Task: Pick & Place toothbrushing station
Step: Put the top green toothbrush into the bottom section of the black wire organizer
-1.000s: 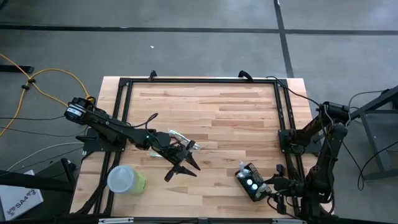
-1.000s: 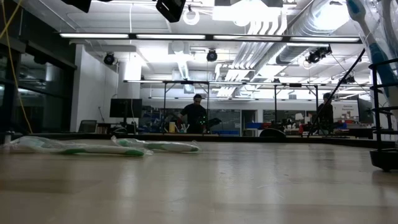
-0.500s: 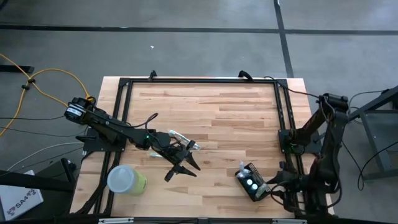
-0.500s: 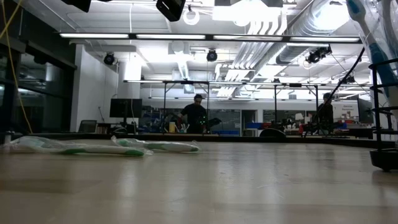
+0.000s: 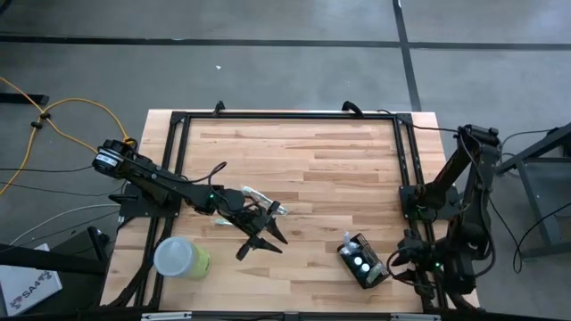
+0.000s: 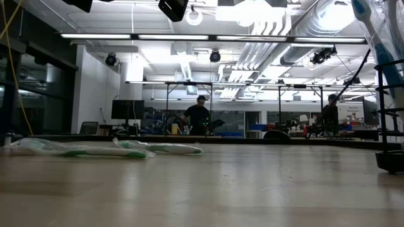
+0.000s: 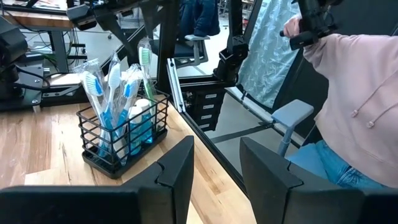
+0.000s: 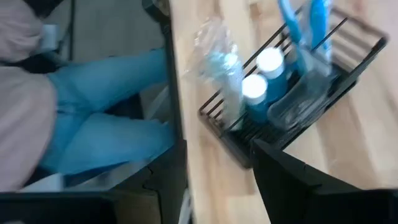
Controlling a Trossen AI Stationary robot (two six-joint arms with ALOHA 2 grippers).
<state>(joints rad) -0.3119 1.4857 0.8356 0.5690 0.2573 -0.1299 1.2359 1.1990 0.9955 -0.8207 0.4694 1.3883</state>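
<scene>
Fingers of the right gripper (image 5: pixel 399 266) stood spread, as its own wrist view showed, with a clear gap between the two dark pads (image 8: pixel 163 180) and nothing held between them. The gripper hung just beside the toothbrushing station (image 5: pixel 361 262), on the side toward the table's right edge; whether it touched the wire I could not tell. The station, a black wire basket, sat on the wooden table (image 5: pixel 303 160) near its front right corner, turned at an angle to the table edge. It held wrapped toothbrushes (image 7: pixel 111 87) with blue and green handles standing upright, and two white-capped bottles (image 8: pixel 261 74) side by side. In the low view only one black corner of the station (image 6: pixel 390 157) showed at the far right, with a blue brush (image 6: pixel 377 38) rising above it.

The left gripper (image 5: pixel 257 241) waited over the middle-left of the table with its fingers partly open and empty, pointed toward the station from well apart. Two wrapped green toothbrushes (image 6: pixel 95 149) lay flat on the table beside it. A lime-green cup (image 5: pixel 182 258) lay near the front left corner. A person in a pink top and blue jeans (image 7: pixel 348 99) sat just beyond the table's front edge.
</scene>
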